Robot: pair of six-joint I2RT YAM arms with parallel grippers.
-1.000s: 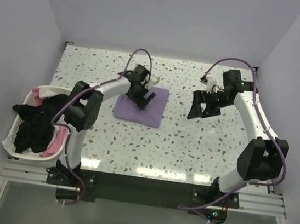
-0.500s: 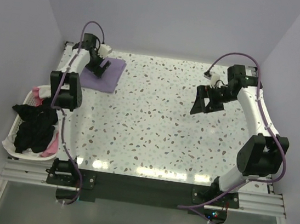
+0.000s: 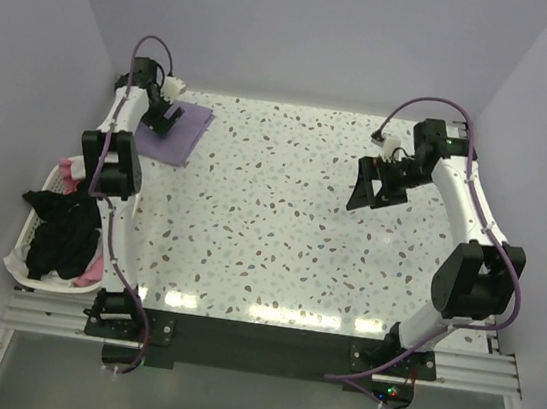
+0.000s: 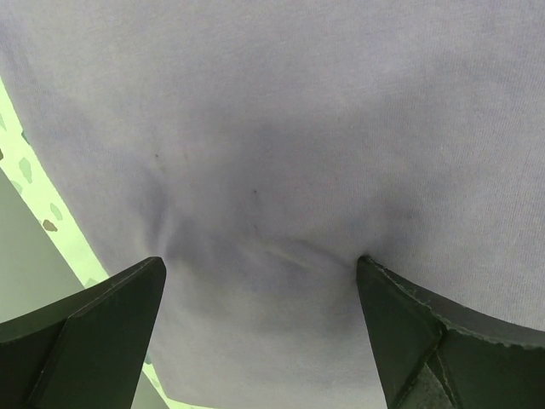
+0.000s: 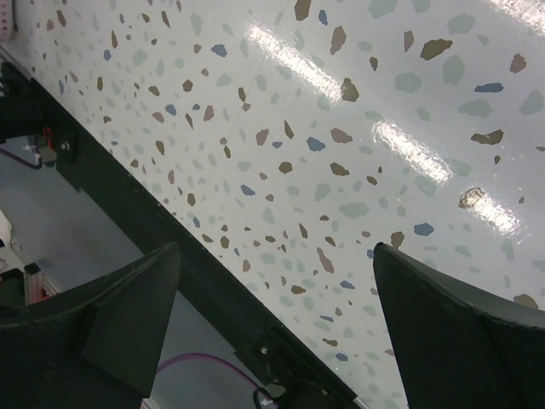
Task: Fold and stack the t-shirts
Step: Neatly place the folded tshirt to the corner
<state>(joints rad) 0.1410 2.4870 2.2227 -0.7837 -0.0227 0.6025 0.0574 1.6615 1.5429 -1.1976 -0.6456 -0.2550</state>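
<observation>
Nearest, at the counter's left edge, the white laundry basket holds the unfolded pile: a black t-shirt slumped over the rim and a pink t-shirt under it, with a little white and pink cloth at the far end. Further in on the right, the right claw hangs above bare speckled counter, its jaws spread wide and holding nothing. Farthest off, in the far left corner, the lilac t-shirt lies folded into a neat rectangle. The left claw is on top of it with jaws spread, both tips pressing into the cloth and dimpling it rather than pinching it. This looks like the parking of the first folded shirt at the spot where the stack will grow. The next move should be a straight lift so the tips do not drag the folds open. Then a reach to the basket for another shirt, most likely the black one on top.
</observation>
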